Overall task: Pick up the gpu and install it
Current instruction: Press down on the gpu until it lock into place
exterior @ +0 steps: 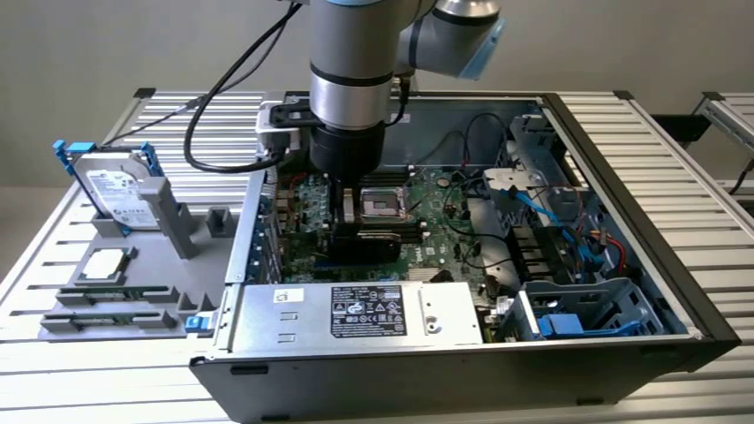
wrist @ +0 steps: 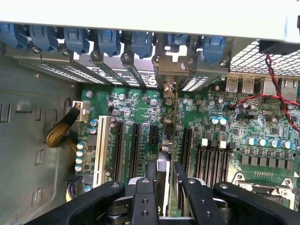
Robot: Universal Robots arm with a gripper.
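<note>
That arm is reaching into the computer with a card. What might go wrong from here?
1. The gpu, held edge-on by the gripper, could miss its slot and bend or jam.
2. Its metal bracket may catch on the case's rear bracket row.
3. A weak grip might let it tilt.

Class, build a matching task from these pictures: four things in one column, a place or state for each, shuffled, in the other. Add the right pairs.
Things
1. gpu
2. hard drive
3. gripper
4. power supply

Places or states
A. upright in the grey holder outside the case
B. on edge above the motherboard slots
C. silver box with a black label, at the case's near edge
D. jaws closed on the card

Pairs: 1-B, 2-A, 3-D, 4-C
</note>
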